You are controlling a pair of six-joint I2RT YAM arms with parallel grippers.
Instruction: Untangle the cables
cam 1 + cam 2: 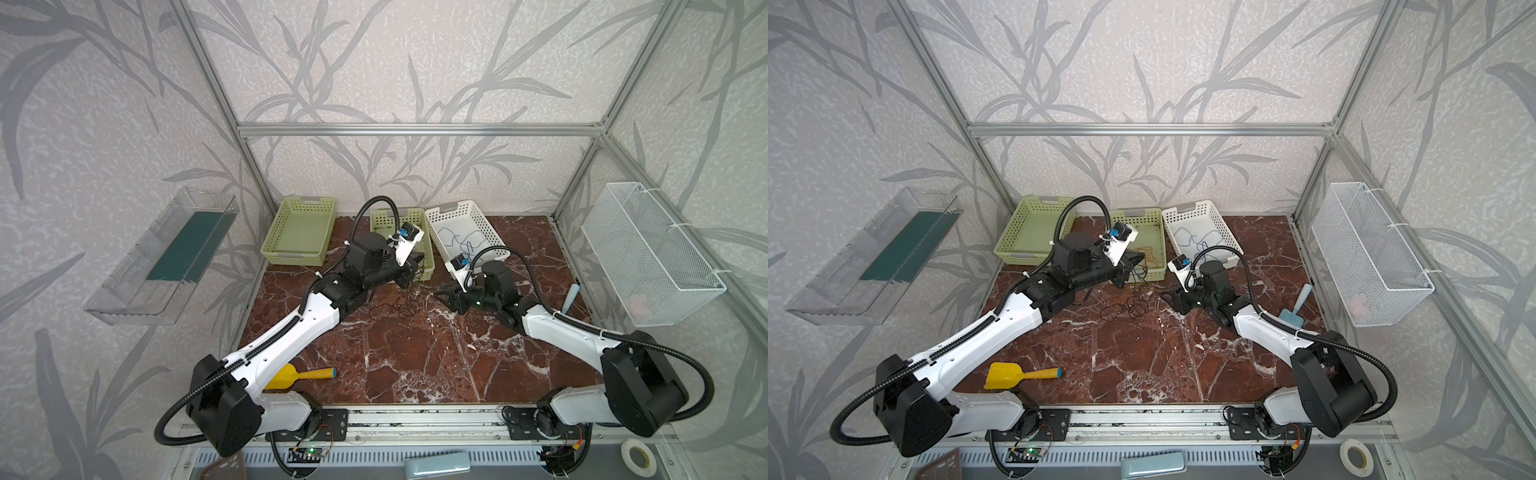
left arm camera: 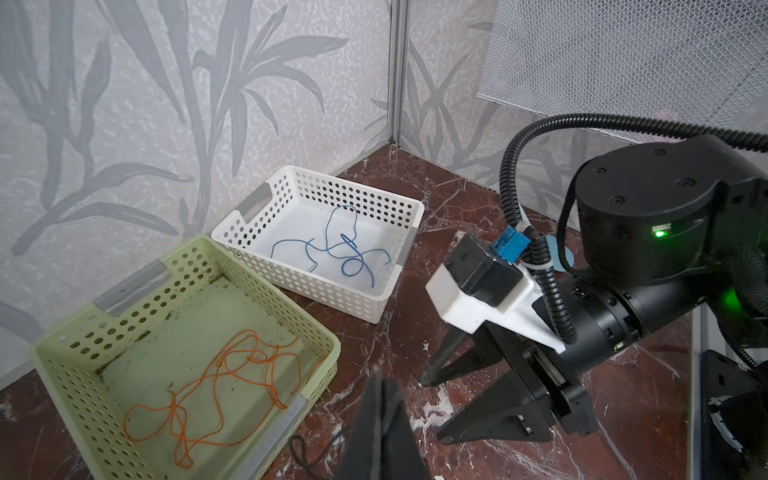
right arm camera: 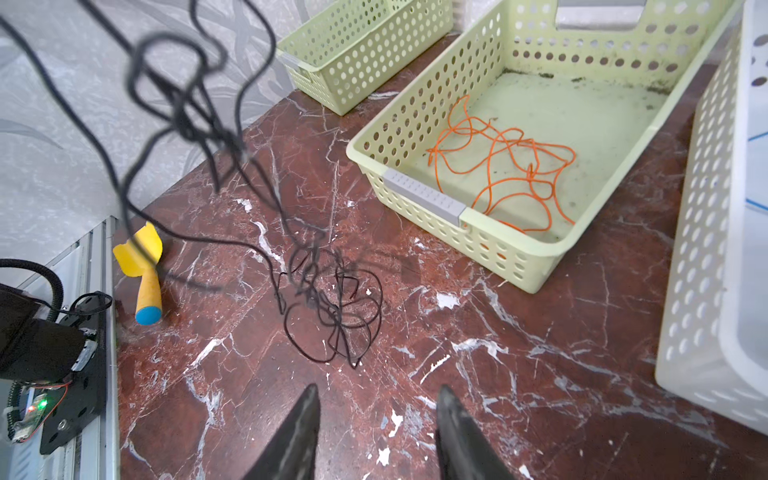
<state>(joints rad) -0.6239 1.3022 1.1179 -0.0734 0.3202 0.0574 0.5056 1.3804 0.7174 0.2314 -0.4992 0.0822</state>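
Cables: only the dark cables are knotted, in a heap on the table. The right gripper sits low over the table with its jaws partly apart and nothing between them. The heap lies straight ahead of its tips, near but not touching. The left gripper is pinched shut above the heap and looks to have the upper ends of the same strands. They climb from the table toward it, so the bundle's long axis is steep, with the knot high up and loose loops at the bottom. In both top views the heap sits below the left gripper and to the left of the right one, which is about level with it. My call: the right arm is the one to take a loose loop and pull away from the left. The orange cables lie in the green basket and the blue cables in the white basket, both clear of the heap.
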